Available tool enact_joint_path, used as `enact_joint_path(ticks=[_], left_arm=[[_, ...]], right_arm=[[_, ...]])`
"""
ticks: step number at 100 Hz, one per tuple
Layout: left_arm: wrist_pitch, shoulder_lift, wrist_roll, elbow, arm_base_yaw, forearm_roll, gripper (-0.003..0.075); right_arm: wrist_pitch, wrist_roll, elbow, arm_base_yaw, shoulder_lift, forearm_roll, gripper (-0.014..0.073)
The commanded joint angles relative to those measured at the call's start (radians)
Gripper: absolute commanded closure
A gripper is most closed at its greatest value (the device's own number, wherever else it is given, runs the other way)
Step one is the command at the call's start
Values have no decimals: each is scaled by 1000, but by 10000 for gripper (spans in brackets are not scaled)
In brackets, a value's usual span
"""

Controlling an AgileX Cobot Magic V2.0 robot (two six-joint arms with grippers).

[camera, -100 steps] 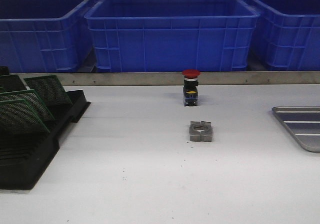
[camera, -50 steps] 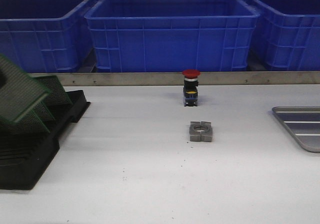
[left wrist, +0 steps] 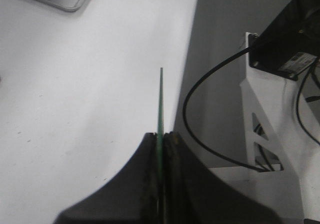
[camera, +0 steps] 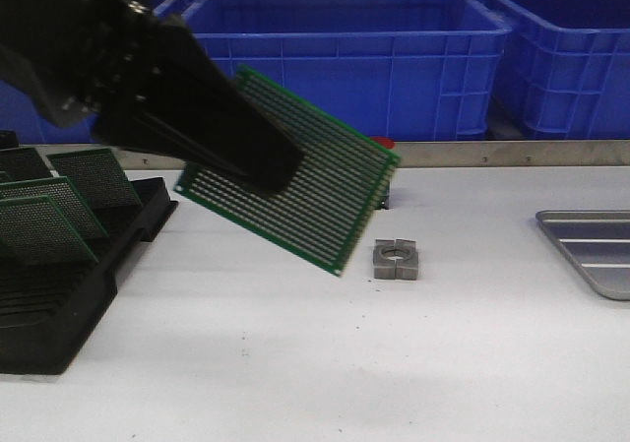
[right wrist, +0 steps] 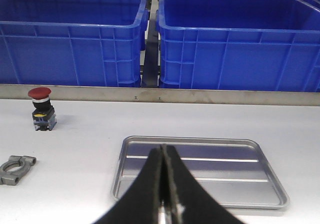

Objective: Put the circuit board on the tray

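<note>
Left gripper (camera: 271,166): upper left of front view, jaws clamped on the circuit board; we see the same in the left wrist view, fingers (left wrist: 150,184) pinching its edge.
Circuit board (camera: 305,181): green perfboard, held tilted in the air at frame centre-left, lower corner near the metal clamp (camera: 396,260), not touching it.
Tray (camera: 596,250): grey, ridged strips, far right edge of front view, well apart from the board; nothing on it in the right wrist view.
Right gripper (right wrist: 164,194): jaws together w/ nothing between, low centre of right wrist view, in front of the tray.
Rack (camera: 59,294): black, lower left, w/ more green boards (camera: 59,206) standing in slots.
Push button (right wrist: 41,109): red cap, seen in right wrist view, near the steel rail.
Blue bins (camera: 394,58): across the top.
</note>
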Motion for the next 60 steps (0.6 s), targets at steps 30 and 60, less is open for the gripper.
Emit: enact_joint_path(ticks=[30, 60], left_arm=[[-2, -2, -1, -32, -52, -105, 737], [-2, -2, -1, -32, -52, -105, 737]], right_arm=[[335, -1, -265, -8, 61, -13, 654], [662, -2, -545, -8, 383, -10, 654]])
